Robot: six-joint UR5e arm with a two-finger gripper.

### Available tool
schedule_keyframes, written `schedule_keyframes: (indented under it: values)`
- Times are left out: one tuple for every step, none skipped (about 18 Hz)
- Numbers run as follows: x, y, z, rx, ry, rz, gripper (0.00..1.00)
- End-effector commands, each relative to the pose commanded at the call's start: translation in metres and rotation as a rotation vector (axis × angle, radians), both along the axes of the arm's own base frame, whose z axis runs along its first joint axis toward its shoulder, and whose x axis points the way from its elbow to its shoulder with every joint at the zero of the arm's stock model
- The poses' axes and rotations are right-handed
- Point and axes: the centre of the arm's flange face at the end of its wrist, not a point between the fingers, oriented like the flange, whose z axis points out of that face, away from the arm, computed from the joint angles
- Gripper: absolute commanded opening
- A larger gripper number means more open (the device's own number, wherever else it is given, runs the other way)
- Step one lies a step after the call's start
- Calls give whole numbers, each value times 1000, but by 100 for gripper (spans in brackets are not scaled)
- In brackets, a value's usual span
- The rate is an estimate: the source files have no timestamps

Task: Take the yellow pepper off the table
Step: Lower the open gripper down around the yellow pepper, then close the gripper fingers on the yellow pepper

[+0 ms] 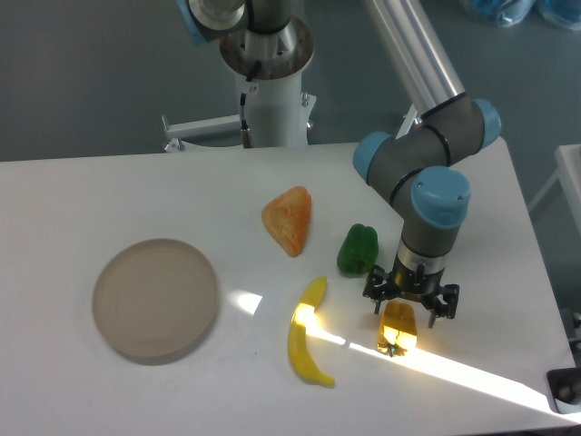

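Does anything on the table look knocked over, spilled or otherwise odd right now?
Nothing stands out. The yellow pepper lies intact in a sunlit strip on the table, under the gripper; the other items sit undisturbed.

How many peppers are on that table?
2. The green pepper sits right of the orange wedge. The yellow pepper lies in front of it in the sunlit strip, directly under the gripper. None seems hidden, though the arm covers some table.

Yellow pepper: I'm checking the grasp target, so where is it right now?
The yellow pepper lies on the table front right, just under the open gripper, right of the banana.
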Motion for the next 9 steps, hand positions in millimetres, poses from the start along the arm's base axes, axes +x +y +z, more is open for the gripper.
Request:
schedule_keyframes:
  values:
    - [0, 0, 0, 0, 0, 0, 100]
    - [0, 0, 0, 0, 0, 0, 100]
    - [0, 0, 0, 1, 1, 0, 100]
    - [0, 0, 0, 1, 1, 1, 88]
    - [0, 0, 0, 2, 2, 1, 73]
    - [-1, 1, 1, 5, 5, 0, 64]
    - [-1, 1, 1, 5, 6, 0, 58]
    - [-1, 1, 1, 5, 6, 0, 55]
    - [-1, 1, 3, 7, 8, -1, 51]
